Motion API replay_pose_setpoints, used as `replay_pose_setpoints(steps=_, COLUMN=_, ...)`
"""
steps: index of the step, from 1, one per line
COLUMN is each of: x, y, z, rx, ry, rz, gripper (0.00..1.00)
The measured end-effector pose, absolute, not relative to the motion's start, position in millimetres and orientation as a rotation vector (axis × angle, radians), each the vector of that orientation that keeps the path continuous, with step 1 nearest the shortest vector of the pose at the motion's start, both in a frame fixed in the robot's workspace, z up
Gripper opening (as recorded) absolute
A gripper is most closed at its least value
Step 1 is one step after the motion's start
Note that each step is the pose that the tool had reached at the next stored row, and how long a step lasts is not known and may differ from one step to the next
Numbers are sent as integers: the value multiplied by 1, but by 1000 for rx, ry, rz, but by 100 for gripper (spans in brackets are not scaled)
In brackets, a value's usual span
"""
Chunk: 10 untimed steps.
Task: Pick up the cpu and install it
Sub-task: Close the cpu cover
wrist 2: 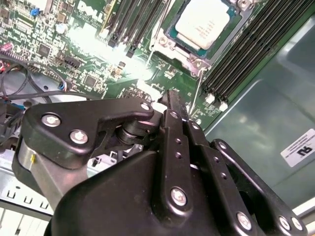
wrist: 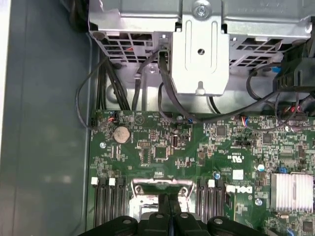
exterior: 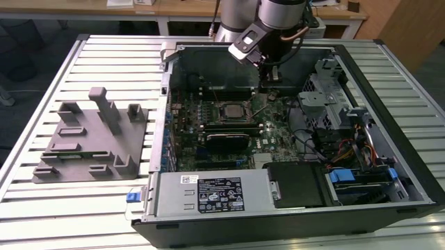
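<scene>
Claw (wrist 2: 170, 96) of mine is closed — fingers pressed together with nothing between them — down inside the open computer case (exterior: 278, 229), over the motherboard (exterior: 268, 136). My cpu (wrist 2: 208, 22) lies flat in its socket (wrist 2: 172, 39), pale metal top up, near the claw's tip yet apart from it. Case and grey tray (exterior: 83, 151) lie side by side on the slatted surface (exterior: 41, 208), the tray towards the surface's edge on the exterior view's left.
</scene>
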State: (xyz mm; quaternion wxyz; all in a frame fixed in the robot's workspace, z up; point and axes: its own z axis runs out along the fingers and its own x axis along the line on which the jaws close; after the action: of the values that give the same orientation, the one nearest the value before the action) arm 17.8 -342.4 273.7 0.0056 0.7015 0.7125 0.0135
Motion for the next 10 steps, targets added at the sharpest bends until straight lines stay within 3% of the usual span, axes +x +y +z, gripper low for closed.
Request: replay_pose_setpoints(steps=10, x=34, y=-342, z=269, rx=2193, ry=2246, rz=28, gripper=11)
